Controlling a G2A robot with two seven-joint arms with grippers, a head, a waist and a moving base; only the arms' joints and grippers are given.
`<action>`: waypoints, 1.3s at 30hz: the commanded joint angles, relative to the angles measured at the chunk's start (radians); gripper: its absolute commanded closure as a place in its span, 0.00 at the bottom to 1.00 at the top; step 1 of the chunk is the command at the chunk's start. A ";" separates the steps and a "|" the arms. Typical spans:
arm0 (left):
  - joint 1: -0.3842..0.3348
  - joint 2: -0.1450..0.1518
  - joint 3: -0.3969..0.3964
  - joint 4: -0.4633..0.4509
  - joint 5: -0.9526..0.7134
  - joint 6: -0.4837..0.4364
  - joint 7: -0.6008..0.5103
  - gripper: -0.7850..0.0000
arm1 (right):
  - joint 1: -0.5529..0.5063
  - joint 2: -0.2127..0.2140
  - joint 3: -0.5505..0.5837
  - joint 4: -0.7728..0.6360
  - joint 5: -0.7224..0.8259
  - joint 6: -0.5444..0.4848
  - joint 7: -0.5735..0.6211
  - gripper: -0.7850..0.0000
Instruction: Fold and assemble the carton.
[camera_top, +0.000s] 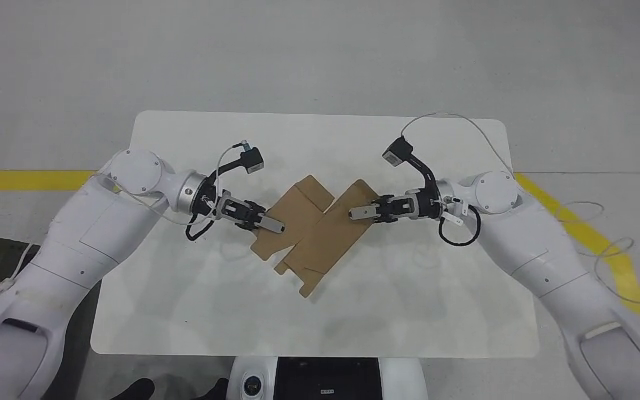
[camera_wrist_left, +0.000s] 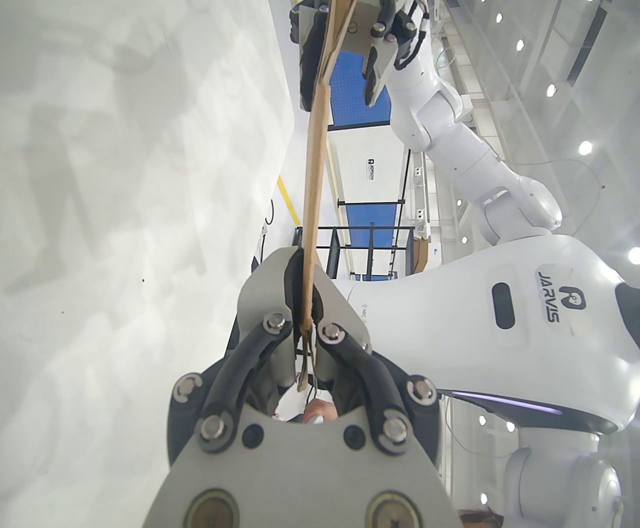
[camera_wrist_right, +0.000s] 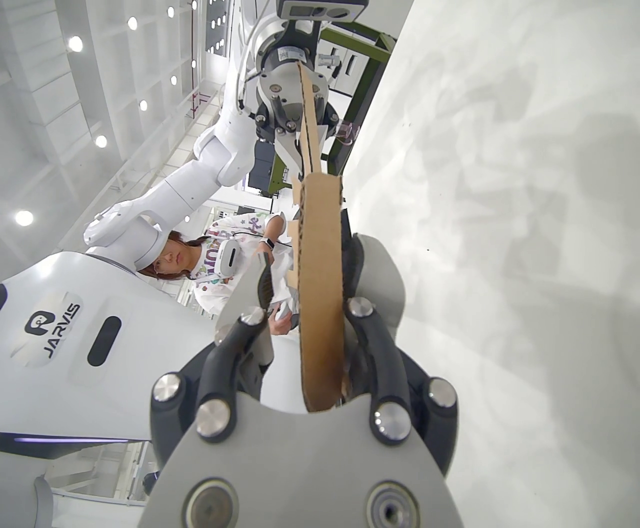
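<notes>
1. Far left: bare white counter (camera_top: 190, 300), left arm stretched in over its left part.
2. Left hand (camera_top: 268, 226): pinched shut on the left edge of the carton (camera_top: 315, 235). Left wrist view confirms this, same hand (camera_wrist_left: 302, 285) with both pads tight on the thin carton (camera_wrist_left: 314, 165) and no gap visible.
3. Centre: carton is brown corrugated and flattened, slanting diagonally over the middle of the counter and spanning from one hand to the other.
   - Flaps sticking out at the far and near ends, a narrow panel on the right side turned at an angle to the body.
   - Looks raised off the counter, judging by the shadow beneath. Cannot tell whether the near corner touches.
4. Right: right hand (camera_top: 355, 213) at the carton's right edge.
   - In the right wrist view the hand (camera_wrist_right: 315, 260) is spread, with the carton (camera_wrist_right: 322, 300) between its fingers.
   - One finger (camera_wrist_right: 380, 280) lies against the cardboard; the other finger (camera_wrist_right: 247, 295) stands clear with a gap.
   - So open around the edge, not clamped.
5. Progress, as a judgement: very early.
   - Done: carton picked up at the left edge, right hand placed at the opposite edge.
   - Not done: no wall squared up, no flap folded, nothing tucked.
   - Left to do: close the right hand, open the flat carton into a box, fold and lock the flaps.
</notes>
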 joint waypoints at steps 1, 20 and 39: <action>0.000 0.000 0.000 0.001 -0.001 0.001 -0.001 1.00 | 0.002 0.001 -0.005 0.000 0.004 -0.003 -0.003 0.78; -0.003 0.001 -0.042 0.048 -0.072 -0.023 0.024 0.00 | 0.012 0.013 -0.024 0.040 0.017 -0.074 -0.074 1.00; 0.001 -0.056 -0.082 0.185 -0.139 -0.107 0.128 0.00 | -0.004 -0.008 0.034 0.055 -0.016 -0.051 -0.219 1.00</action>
